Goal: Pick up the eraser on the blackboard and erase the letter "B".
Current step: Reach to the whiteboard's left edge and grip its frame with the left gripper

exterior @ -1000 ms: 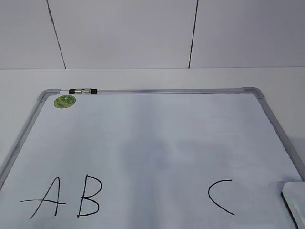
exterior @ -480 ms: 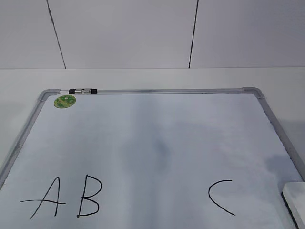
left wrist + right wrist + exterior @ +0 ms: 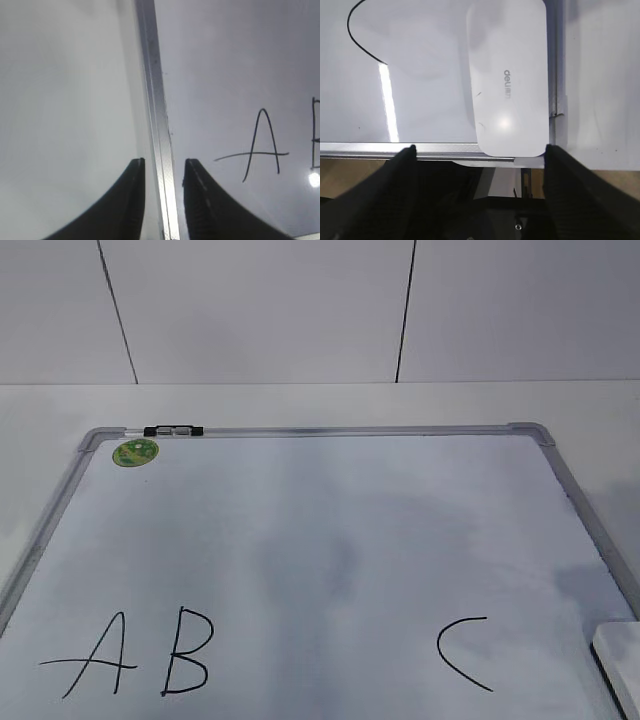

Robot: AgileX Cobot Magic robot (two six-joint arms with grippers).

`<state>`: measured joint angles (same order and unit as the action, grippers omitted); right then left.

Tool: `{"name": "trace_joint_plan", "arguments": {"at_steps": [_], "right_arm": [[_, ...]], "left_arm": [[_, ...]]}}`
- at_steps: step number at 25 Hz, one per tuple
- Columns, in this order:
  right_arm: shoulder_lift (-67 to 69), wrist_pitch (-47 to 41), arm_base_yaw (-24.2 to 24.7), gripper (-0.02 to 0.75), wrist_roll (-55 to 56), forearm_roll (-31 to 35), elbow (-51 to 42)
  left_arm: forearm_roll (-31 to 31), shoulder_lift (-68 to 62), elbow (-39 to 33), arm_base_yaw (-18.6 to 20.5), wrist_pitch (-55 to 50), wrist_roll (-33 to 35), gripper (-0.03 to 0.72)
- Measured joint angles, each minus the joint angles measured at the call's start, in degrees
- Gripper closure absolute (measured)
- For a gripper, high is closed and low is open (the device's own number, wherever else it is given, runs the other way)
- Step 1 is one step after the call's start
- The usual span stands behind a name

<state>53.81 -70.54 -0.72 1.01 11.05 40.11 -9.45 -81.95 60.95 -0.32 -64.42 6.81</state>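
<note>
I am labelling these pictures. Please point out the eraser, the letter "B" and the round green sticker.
eraser (image 3: 509,80): right wrist view, on its white top near the grey print.
letter "B" (image 3: 190,650): exterior view, on its middle.
round green sticker (image 3: 135,451): exterior view, on its centre.

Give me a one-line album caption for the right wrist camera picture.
Open right gripper hovering over the white eraser lying at the blackboard corner, beside the letter C.

Exterior view: eraser (image 3: 620,660) clipped at 4 o'clock corner, only a sliver visible; board (image 3: 300,430) cut off along 6 o'clock edge. Left wrist view: letter B (image 3: 315,132) cropped at 3 o'clock. Neither arm shows in exterior view.
</note>
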Motion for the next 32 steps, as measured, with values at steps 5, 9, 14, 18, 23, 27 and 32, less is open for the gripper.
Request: {"name": "trace_joint_plan", "arguments": {"at_steps": [5, 9, 14, 18, 23, 27, 32], "right_arm": [[0.8, 0.0, 0.0, 0.152, 0.0, 0.0, 0.1], [1.6, 0.2, 0.0, 0.151, 0.1, 0.0, 0.2], [3.2, 0.6, 0.0, 0.152, 0.1, 0.0, 0.2], [4.5, 1.3, 0.0, 0.152, 0.1, 0.0, 0.3], [6.1, 1.7, 0.0, 0.151, 0.1, 0.0, 0.4], [6.9, 1.8, 0.0, 0.151, 0.1, 0.0, 0.5], [7.0, 2.0, 0.0, 0.152, 0.1, 0.0, 0.5]], "left_arm": [[0.1, -8.9, 3.6, 0.0, 1.4, 0.0, 0.477], [0.1, -14.0, 3.8, 0.0, 2.9, 0.0, 0.477], [0.1, -17.4, 3.8, 0.0, 6.1, 0.0, 0.477], [0.1, -19.4, 4.8, 0.0, 7.4, 0.2, 0.477], [0.1, -22.0, 6.7, 0.0, 7.8, 0.3, 0.477], [0.1, -23.2, 7.6, 0.0, 8.1, 0.5, 0.477], [0.1, -25.5, 7.9, 0.0, 8.2, 0.7, 0.477]]}}
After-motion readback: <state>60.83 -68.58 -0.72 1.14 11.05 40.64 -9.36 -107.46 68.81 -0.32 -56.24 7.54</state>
